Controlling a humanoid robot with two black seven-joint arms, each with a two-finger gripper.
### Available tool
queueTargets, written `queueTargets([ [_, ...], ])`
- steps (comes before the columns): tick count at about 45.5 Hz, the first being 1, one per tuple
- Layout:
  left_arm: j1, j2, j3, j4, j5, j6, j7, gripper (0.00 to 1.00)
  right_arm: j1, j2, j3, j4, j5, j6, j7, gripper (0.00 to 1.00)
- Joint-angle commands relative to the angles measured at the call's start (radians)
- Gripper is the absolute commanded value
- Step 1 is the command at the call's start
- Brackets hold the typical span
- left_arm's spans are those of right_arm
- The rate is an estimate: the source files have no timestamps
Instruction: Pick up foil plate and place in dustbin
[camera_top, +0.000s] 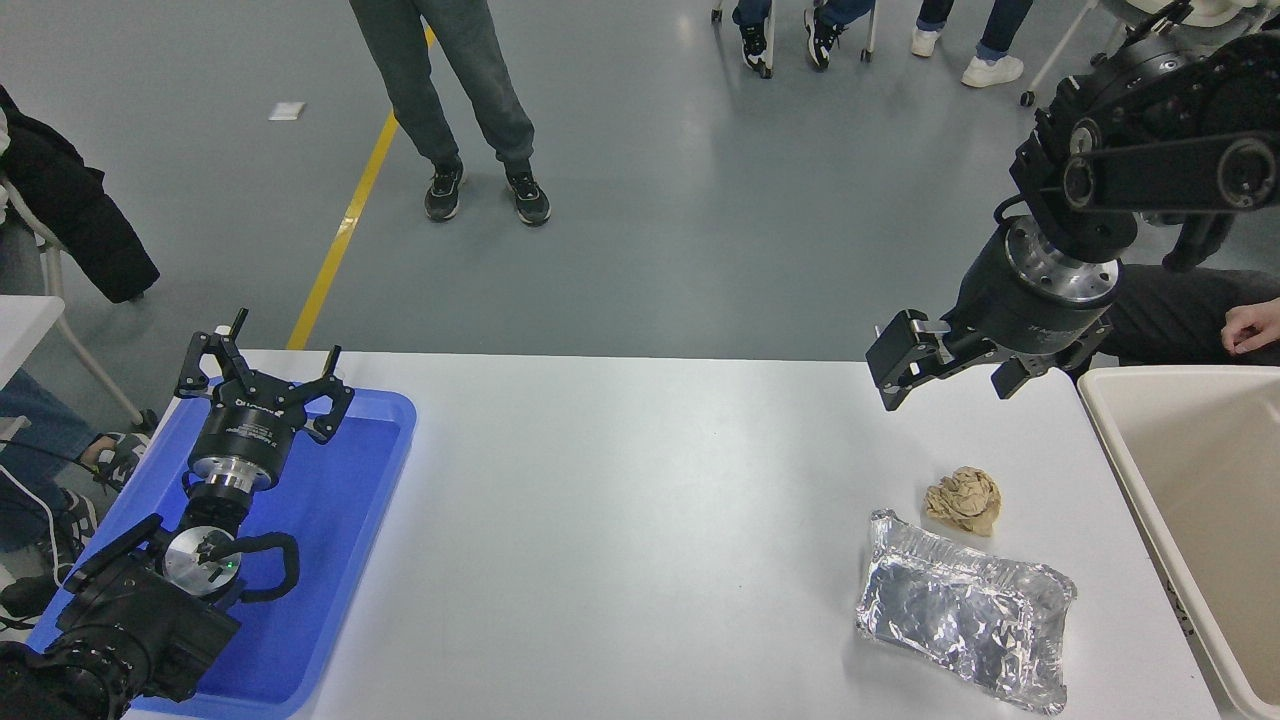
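foil plate (963, 612): lying flat on the table (640, 520) near the right front, just beside the dustbin (1190, 500), paper wad (963, 500) close behind
handling: likely light, thin, crushing easily; pinching the raised rim looking best
long axis: running left-right, tilting toward the near right
right end effector (950, 375): hovering above, fingers spread, gripping nothing
left end effector (262, 375): parked over the blue tray (380, 430), spread open

Crinkled shiny foil plate (965, 610), smooth matt beige plastic dustbin (1120, 440), glossy blue plastic tray (390, 420), crumpled tan paper wad (963, 499)
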Motion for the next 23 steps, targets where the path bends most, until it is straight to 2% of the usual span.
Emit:
queueTargets([
  [1,0.0,-0.001,0.0,0.0,0.0,0.0,0.0,1.0,-0.005,-0.002,0.001,-0.001,-0.004,-0.003,0.0,1.0],
  [23,0.0,-0.001,0.0,0.0,0.0,0.0,0.0,1.0,-0.02,-0.002,0.013,-0.004,-0.018,-0.003,0.001,1.0],
])
